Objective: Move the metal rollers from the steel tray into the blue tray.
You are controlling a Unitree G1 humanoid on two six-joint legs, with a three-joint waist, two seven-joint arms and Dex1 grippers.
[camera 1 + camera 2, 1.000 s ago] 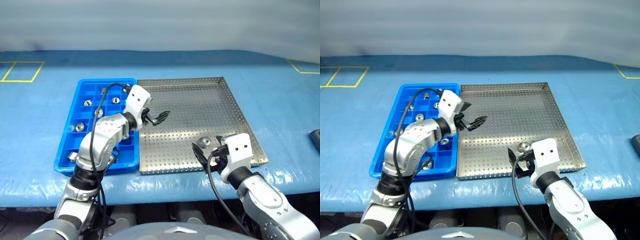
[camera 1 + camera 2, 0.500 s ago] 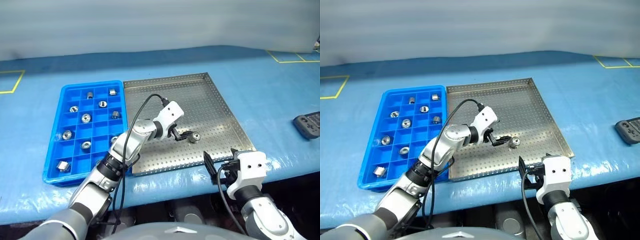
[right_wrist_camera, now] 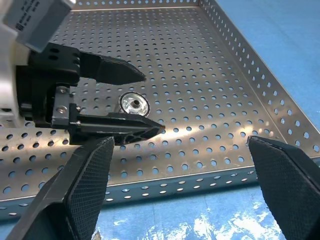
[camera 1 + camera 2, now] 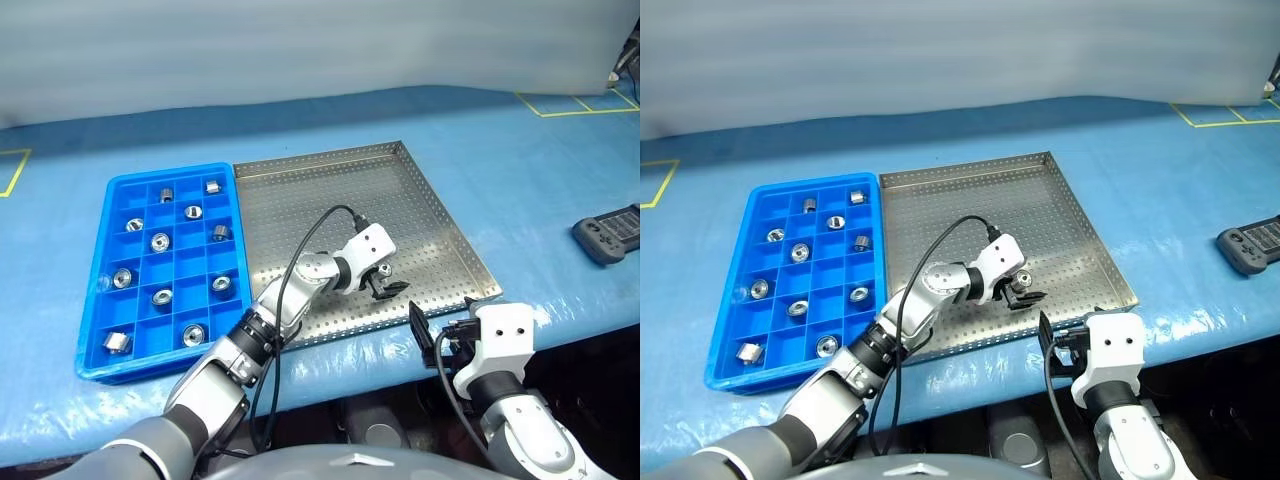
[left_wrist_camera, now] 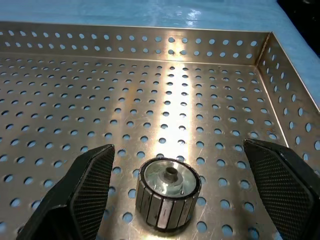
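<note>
Left pincer point(image 4: 1024, 293) hangs low over the steel tray point(image 4: 1060, 195), its two black fingers spread wide with one metal roller point(image 5: 168, 193) standing between them, untouched. That roller sits on the tray's holed floor near the front edge, toward the front right corner. It stands on a flat end, so its short axis and centre hole point straight up.

Right pincer point(image 4: 432, 342) waits just off the tray's front edge, also spread wide and holding nothing.

On the tabletop point(image 4: 520, 170), the blue tray point(image 4: 105, 295) lies touching the steel tray's left edge, and about a dozen rollers point(image 4: 160, 241) already rest in its compartments, some upright, some tipped. A dark handset point(image 4: 607, 233) lies near the tabletop's right edge.

Risk, as a judgement: the roller is small, smooth and ribbed around its side. If the fingers close off-centre or too high, it could squirt out, tip onto its side and roll across the tray. A finger tip could also catch in a floor hole.
</note>
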